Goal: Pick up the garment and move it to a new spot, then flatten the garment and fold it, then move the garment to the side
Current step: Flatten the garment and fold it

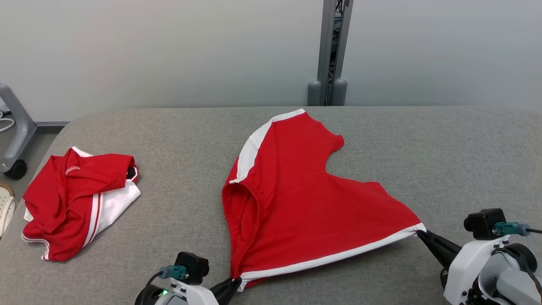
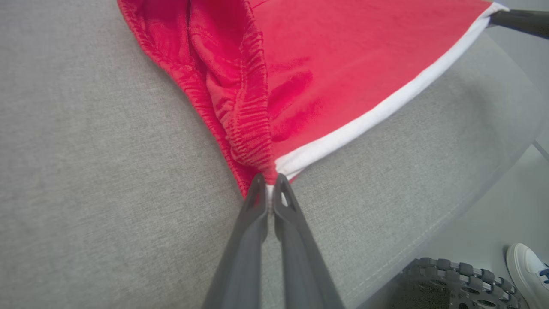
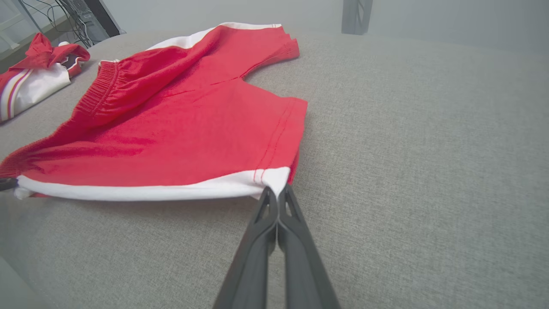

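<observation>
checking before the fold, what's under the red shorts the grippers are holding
Grey table shows all around the red shorts; the left gripper and right gripper pinch their near edge. Anything beneath the cloth is covered.

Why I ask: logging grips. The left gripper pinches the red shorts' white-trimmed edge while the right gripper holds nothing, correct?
No: the right gripper is shut on the red shorts, at the trim's other corner, per the right wrist view. The left gripper does pinch.
</observation>
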You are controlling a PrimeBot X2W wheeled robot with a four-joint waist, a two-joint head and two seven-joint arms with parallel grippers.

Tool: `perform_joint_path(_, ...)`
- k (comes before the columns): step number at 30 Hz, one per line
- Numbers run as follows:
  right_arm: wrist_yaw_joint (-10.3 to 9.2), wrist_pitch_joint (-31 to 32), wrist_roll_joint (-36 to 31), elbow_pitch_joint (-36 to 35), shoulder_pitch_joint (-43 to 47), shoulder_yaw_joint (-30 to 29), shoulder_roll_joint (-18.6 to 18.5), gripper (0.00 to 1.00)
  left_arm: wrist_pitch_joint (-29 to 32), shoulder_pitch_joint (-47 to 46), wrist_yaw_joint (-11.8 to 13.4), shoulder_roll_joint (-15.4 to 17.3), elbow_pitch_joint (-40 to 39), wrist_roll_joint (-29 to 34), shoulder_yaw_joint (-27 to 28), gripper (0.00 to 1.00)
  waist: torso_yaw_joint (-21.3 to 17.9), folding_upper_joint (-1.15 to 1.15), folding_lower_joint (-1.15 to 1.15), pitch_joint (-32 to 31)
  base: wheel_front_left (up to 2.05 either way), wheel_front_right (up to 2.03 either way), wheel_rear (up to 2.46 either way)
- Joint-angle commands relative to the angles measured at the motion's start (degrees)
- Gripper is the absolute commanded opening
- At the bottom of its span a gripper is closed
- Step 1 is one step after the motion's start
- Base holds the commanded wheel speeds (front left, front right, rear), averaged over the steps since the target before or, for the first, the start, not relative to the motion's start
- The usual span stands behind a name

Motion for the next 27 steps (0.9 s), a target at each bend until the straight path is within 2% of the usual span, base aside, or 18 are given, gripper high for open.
perform_joint_path(1,0.00,-0.43,0.40,0.54,-0.40,-0.07,-0.17,0.00,0.09,-0.38,0.28,0.64,-0.34,0.53,-0.12,0.00,0.03,0.00,0.00,0.09,0.00,0.00,0.00)
perform_joint_path(5,-0.01,-0.55,-0.01,1.32,-0.47,-0.09,-0.24,0.00,-0.10,-0.67,0.23,1.01,-1.10,1.05,-0.47,0.00,0.11,0.00,0.00,0.25,0.00,0.00,0.00)
perform_joint_path(14,-0.01,-0.59,-0.14,1.98,-0.70,-0.16,0.18,0.00,-1.15,-1.42,-1.81,1.59,-2.80,2.39,-1.53,0.00,0.32,0.00,0.00,0.49,0.00,0.00,0.00)
perform_joint_path(27,-0.01,-0.62,-1.02,6.01,-0.13,-1.47,0.06,0.00,-2.24,-0.92,-1.81,1.92,-2.33,1.59,-0.95,0.00,0.25,0.00,0.00,0.50,0.00,0.00,0.00)
